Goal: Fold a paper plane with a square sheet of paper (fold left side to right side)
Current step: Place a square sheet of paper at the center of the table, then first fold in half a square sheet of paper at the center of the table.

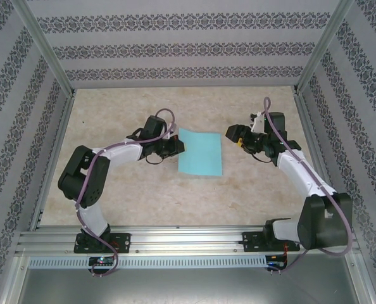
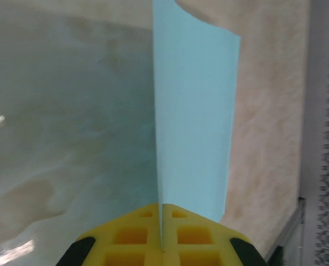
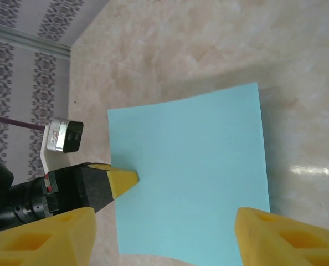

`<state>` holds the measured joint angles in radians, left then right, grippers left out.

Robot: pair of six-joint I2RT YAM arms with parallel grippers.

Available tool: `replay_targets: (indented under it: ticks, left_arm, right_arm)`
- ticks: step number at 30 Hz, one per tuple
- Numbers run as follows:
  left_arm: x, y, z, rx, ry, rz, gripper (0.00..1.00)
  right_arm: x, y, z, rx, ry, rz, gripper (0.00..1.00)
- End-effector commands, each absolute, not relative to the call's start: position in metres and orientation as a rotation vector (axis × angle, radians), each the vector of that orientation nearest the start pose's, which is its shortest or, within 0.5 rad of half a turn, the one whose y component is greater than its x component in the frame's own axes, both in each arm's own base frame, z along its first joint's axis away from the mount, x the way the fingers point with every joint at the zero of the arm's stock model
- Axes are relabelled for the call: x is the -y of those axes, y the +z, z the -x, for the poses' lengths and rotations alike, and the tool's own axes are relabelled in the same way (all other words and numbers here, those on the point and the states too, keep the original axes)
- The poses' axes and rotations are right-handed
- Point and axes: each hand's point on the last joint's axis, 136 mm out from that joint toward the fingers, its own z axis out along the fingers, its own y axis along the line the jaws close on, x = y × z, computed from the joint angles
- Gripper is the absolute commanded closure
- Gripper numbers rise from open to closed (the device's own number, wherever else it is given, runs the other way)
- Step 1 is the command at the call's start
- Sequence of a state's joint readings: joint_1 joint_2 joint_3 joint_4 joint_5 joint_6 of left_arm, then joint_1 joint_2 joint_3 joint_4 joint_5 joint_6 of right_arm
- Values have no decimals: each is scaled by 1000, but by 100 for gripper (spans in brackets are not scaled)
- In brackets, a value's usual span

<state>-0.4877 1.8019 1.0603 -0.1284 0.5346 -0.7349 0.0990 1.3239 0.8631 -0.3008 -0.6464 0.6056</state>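
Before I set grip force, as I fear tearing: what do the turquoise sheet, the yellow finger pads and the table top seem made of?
Square sheet of paper: thin matte paper, apparently; its far corner curls.
Yellow finger pads: moulded plastic or rubber with square recesses; which, I cannot tell.
Table top: beige marbled surface with glossy glints, perhaps laminate or stone.

Beige table (image 1: 144, 196), square sheet of paper (image 1: 200, 152)
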Motion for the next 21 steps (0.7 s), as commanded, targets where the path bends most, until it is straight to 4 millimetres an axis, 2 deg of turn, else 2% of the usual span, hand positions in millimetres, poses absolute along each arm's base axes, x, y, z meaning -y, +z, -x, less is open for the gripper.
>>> replay_targets:
  ticks: [1,8,13,21]
  left_arm:
    - [271,63,-340,-2728,-963,-24,94]
    - [257,58,-340,-2765,-826,-37,92]
    - [265,67,-344,-2745,-885,-40,84]
    - [285,91,-347,-2671,-1059,-48,66]
  right_arm:
    - [-146,142,-336,-2459,1074,-254,35]
    - [-181,101,-336,-2531,1125,-283,47]
    - [-201,64,-337,-2615,1147,-338,54]
    - [-214,32,-335,-2685,1124,-344,58]
